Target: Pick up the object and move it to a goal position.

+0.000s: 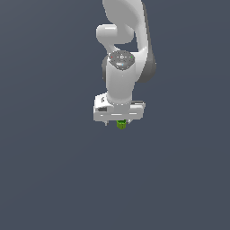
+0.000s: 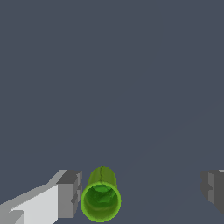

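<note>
We begin with the largest item, the table [image 1: 49, 179]. It appears as a flat, uniform slate-grey surface that fills the background of both views and carries no visible markings.

Next is the arm [image 1: 128, 33]. In the exterior view we see its white links descend from the top edge of the picture, with a grey joint cap facing the camera, and the wrist pointing straight down.

Below the wrist sits the hand [image 1: 118, 123]. In the exterior view we see its wide white body, with only short stubs of the fingers showing beneath it. In the wrist view the hand [image 2: 142, 192] is spread wide: one grey finger pad [image 2: 70, 192] and the other pad [image 2: 213, 189] stand well apart, with bare table between them. We read the hand as open and gripping nothing.

The smallest item is the object [image 1: 121, 124], a bright green, short cylinder. In the exterior view it shows just under the hand body, near its middle. In the wrist view the object [image 2: 101, 197] lies between the two finger pads, and we look into its round, hollow-looking end. It is not centred in the gap: it sits just beside one pad and well apart from the other. We cannot tell whether the near pad touches it.
</note>
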